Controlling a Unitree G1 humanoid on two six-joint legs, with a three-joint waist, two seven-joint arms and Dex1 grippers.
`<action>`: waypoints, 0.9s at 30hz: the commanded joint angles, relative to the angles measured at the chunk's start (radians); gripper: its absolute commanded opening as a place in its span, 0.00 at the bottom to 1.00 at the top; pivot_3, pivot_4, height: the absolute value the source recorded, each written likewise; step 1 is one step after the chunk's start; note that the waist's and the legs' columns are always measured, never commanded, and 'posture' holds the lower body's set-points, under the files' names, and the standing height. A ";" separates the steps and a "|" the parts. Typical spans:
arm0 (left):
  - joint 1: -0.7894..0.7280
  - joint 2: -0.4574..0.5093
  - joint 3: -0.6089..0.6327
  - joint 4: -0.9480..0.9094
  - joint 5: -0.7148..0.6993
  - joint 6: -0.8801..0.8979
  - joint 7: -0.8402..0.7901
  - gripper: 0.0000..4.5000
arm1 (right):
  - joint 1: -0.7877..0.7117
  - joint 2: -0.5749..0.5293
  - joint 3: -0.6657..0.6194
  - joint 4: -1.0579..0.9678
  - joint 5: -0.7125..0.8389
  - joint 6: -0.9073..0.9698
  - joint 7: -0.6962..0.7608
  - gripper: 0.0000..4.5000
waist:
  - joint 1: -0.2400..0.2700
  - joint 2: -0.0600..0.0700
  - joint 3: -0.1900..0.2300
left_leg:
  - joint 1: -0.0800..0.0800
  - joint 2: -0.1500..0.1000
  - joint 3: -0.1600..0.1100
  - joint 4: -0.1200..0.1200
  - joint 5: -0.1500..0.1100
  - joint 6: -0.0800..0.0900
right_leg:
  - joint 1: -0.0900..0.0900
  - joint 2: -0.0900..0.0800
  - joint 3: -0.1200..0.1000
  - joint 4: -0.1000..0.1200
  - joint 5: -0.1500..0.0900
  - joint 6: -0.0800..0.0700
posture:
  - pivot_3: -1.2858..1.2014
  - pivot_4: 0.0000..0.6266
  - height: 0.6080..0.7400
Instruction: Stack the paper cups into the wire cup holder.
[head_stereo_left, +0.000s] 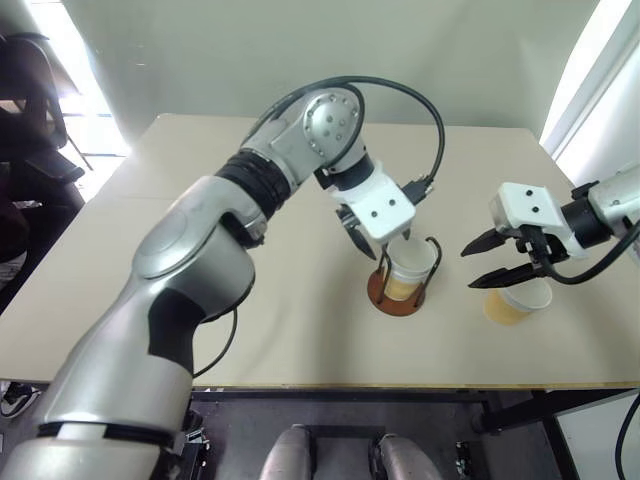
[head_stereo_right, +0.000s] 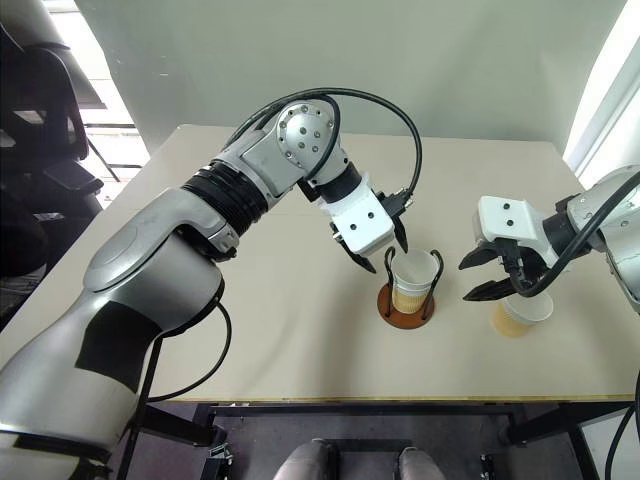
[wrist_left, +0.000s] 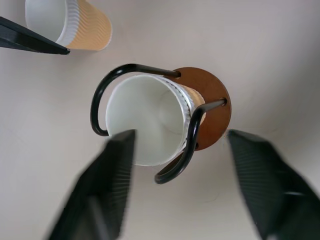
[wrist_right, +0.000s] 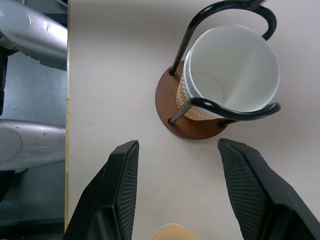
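Observation:
Two nested paper cups stand upright inside the wire cup holder, between its two dark wire loops on the reddish-brown disc base. My left gripper hangs just above it, open, with one finger over the cups' rim and the other off to the side. A third paper cup stands on the table to the right of the holder. My right gripper hovers open above that cup's left side, nothing between its fingers.
The beige table has its front edge close to me. The table's right edge runs well past the third cup. A dark chair stands beyond the table's left side.

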 joint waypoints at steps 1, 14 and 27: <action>-0.013 -0.004 0.058 -0.023 -0.058 0.041 -0.029 0.99 | -0.024 -0.009 -0.043 -0.006 0.003 -0.005 -0.010 0.57 | 0.000 0.000 0.000 | 0.000 0.000 0.000 0.000 0.000 0.000 | 0.000 0.000 0.000 0.000 0.000 0.000 | 0.52 0.24 1.00; -0.006 0.119 0.421 -0.082 -0.358 0.728 -0.029 0.99 | 0.104 -0.131 -0.139 0.007 0.025 0.005 -0.008 0.57 | 0.000 0.001 0.000 | 0.000 0.000 0.000 -0.003 0.000 0.000 | -0.001 0.000 0.000 -0.001 -0.002 -0.003 | 0.52 0.24 1.00; 0.105 0.413 0.144 -0.552 -0.675 0.914 -0.029 0.99 | 0.274 -0.242 -0.153 0.034 -0.069 -0.211 -0.015 0.57 | 0.001 0.003 0.001 | 0.004 0.000 0.000 -0.005 0.001 -0.001 | 0.002 0.001 0.000 -0.001 -0.005 -0.004 | 0.52 0.24 1.00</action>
